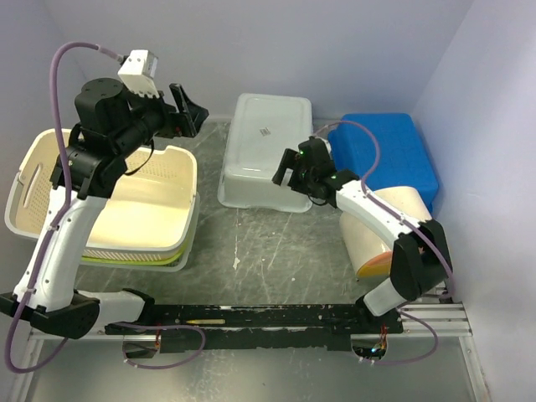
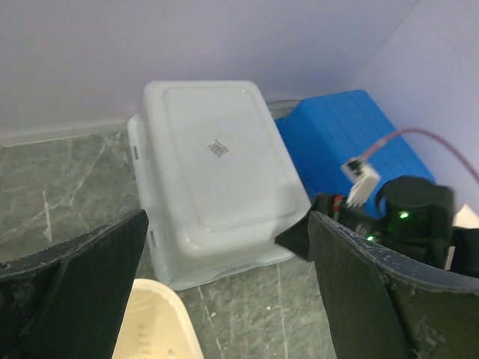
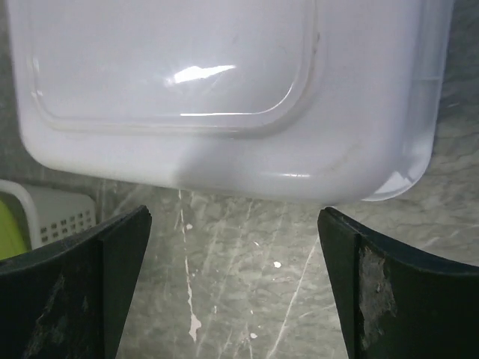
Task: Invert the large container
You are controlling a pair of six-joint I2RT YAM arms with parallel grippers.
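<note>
Left claw point(image 1: 193, 115) gapes wide, empty, above the cream basket's point(image 1: 159, 180) far rim; basket sits upright at desk point(image 1: 276, 251) left, nested in others; right claw point(image 1: 283, 172) open, empty, beside upturned white tub point(image 1: 268, 126).

Grey table point(image 1: 276, 260): large container point(image 1: 142, 219) atop basket stack point(image 1: 134, 254) L; inverted white tub point(image 1: 266, 142) ctr; blue tub point(image 1: 402, 159) R.

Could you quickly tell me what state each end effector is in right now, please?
Left end effector: open, holding nothing.
Right end effector: open, holding nothing, facing the edge of the white tub.
</note>
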